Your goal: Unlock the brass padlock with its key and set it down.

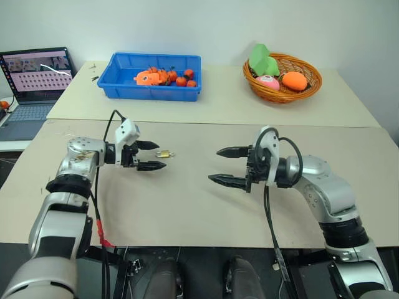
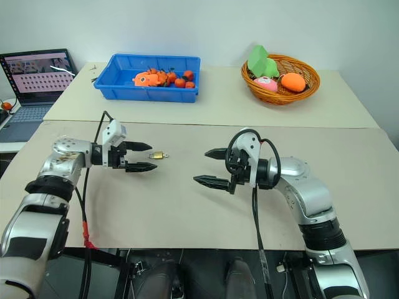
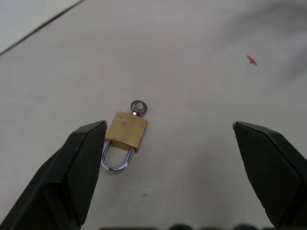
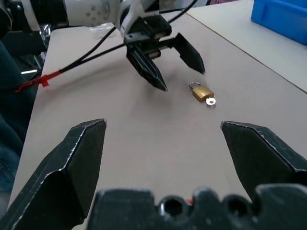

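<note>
I see the brass padlock point(image 1: 163, 153) lying flat on the beige table point(image 1: 199, 212), with its key point(image 3: 138, 107) sticking out of the body's bottom end and the silvery shackle closed at the opposite end. It sits just in front of my left gripper point(image 1: 149, 155), whose two black fingers are spread wide with nothing between them. From the head camera the lock is at about 3 o'clock from that gripper's tips, close but not touching. In the left wrist camera one fingertip point(image 3: 91, 139) overlaps the shackle's edge, though I cannot tell whether it makes contact.

My right gripper point(image 1: 227, 166) hangs over the table well apart from the lock, at roughly 4 o'clock from it, pointing towards the left gripper. Its jaws are also spread wide and empty.

At the far side of the table, a blue tray point(image 1: 124, 84) holding small orange items sits at 11 o'clock, a wicker basket point(image 1: 312, 84) with plush toys at 1 o'clock, and an open laptop point(image 1: 34, 81) at 10 o'clock
</note>
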Robot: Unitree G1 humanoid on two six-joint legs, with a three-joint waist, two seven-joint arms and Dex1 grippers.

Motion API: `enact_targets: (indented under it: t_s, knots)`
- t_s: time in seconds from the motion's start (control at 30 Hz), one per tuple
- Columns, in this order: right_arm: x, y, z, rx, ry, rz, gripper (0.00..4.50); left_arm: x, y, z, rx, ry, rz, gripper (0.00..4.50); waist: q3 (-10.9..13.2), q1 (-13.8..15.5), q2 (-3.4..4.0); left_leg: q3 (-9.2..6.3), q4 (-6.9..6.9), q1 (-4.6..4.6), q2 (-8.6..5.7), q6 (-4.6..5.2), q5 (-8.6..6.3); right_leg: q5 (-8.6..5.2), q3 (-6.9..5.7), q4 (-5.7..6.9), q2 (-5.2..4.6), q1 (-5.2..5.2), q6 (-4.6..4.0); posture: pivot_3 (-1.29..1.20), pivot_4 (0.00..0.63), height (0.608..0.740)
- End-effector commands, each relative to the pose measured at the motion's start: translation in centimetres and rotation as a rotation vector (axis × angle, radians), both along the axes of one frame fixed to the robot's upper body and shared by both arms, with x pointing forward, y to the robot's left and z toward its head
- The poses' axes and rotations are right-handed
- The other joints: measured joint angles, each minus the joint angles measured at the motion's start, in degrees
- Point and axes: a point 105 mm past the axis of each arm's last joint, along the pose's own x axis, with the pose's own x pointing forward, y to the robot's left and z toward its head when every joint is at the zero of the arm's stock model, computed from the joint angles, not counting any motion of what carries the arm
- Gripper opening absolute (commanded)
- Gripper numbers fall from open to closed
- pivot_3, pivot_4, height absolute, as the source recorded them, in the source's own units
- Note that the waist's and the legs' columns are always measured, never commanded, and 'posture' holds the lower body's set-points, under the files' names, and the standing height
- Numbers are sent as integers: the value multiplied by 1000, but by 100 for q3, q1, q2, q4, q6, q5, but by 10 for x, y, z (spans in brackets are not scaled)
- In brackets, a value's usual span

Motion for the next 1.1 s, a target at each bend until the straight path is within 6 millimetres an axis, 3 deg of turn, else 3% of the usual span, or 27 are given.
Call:
enact_targets:
  t_s: [0.03, 0.4, 0.7, 0.73, 0.83, 1.0, 1.1]
  knots:
    - [-6, -3, 19, 57, -54, -32, 4500, 10, -6, 9, 43, -56, -9, 4472, 1, 6, -2, 0, 0, -1, 0, 0, 0, 0, 0, 0, 0, 0, 0, 0, 150, 664]
    - [-9, -11, 22, 89, -72, -147, 4500, 19, -6, -11, 164, -27, 51, 4472, 2, 10, -3, -4, 2, -2, 0, 2, -1, 1, -1, 4, -5, -1, 2, 0, 150, 664]
    - [-3, -14, 26, 102, -93, -185, 4500, 22, -5, -11, 112, 28, 114, 4472, 1, 9, -3, -6, 3, -1, 1, 4, -2, 2, -1, 5, -5, 0, 2, 0, 150, 664]
    - [-3, -14, 27, 101, -94, -187, 4500, 22, -5, -12, 111, 29, 114, 3937, 1, 8, -3, -6, 4, -1, 1, 4, -2, 2, 0, 5, -5, 0, 2, 0, 150, 664]
    - [-2, -15, 27, 100, -98, -194, 4500, 21, -5, -13, 110, 34, 112, 3011, 1, 6, -3, -6, 3, -1, 1, 4, -2, 1, -1, 5, -5, -1, 2, 0, 150, 664]
    - [-1, -17, 28, 100, -102, -206, 4500, 21, -5, -14, 112, 39, 112, 979, 1, 6, -3, -6, 3, -2, 0, 4, -2, 1, -1, 4, -5, -1, 2, 0, 150, 664]
    - [1, -18, 28, 100, -103, -211, 4500, 20, -4, -15, 119, 37, 112, 768, 1, 7, -3, -6, 4, -1, 0, 4, -2, 1, -1, 4, -5, -1, 2, 0, 150, 664]
